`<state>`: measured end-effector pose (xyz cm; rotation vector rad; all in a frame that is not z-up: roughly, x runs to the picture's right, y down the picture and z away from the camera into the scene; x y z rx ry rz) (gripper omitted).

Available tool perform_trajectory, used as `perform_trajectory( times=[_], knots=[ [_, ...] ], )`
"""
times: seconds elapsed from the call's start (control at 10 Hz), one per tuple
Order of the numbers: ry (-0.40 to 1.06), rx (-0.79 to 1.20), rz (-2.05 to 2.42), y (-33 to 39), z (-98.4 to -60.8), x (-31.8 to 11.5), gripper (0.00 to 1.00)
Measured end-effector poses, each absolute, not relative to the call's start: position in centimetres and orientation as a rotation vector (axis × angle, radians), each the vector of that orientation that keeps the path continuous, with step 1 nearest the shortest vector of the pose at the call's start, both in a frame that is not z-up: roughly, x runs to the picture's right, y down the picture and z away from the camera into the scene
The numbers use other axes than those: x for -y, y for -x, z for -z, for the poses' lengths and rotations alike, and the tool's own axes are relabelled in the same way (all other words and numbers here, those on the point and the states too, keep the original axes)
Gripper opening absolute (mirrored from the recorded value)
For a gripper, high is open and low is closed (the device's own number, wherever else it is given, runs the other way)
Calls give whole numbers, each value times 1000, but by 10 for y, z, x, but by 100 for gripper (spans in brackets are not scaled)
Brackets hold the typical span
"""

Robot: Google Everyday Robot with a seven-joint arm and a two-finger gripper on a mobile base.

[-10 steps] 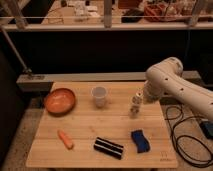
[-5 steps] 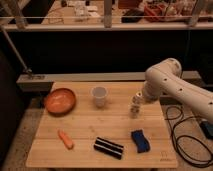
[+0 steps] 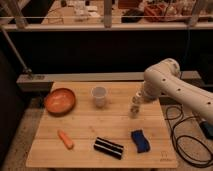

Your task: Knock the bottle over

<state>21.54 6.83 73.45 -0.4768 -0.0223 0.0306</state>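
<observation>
Under the white cup (image 3: 99, 96), a wooden table (image 3: 85, 125) carrying everything. Far right of the cup, reaching in from beyond the table's edge, a white robot arm (image 3: 167, 85). Left of the cup, an orange bowl (image 3: 60, 100). In front of the cup, near the table's front edge, a black striped packet (image 3: 109, 147); front-right, a blue sponge (image 3: 140, 140); front-left, a carrot (image 3: 65, 139). Right of the cup and apart from it, the bottle (image 3: 135, 107), upright, not yet toppled. Farther right of the cup again, at the arm's tip by the bottle's cap, the end effector (image 3: 139, 96). Nearly closed; cannot tell whether touching the bottle or holding anything.

Probably best done with a sideways push high on the bottle, near the cap, for tipping rather than sliding. Push short and firm toward bare table. Stop short of the cup. Expect a light bottle to roll, possibly toward the sponge.
</observation>
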Motion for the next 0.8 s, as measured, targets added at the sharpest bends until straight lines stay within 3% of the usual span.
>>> perform_trajectory(
  times=[0.8],
  knots=[
    [454,37,-51,-204,-744,-66,3]
  ],
)
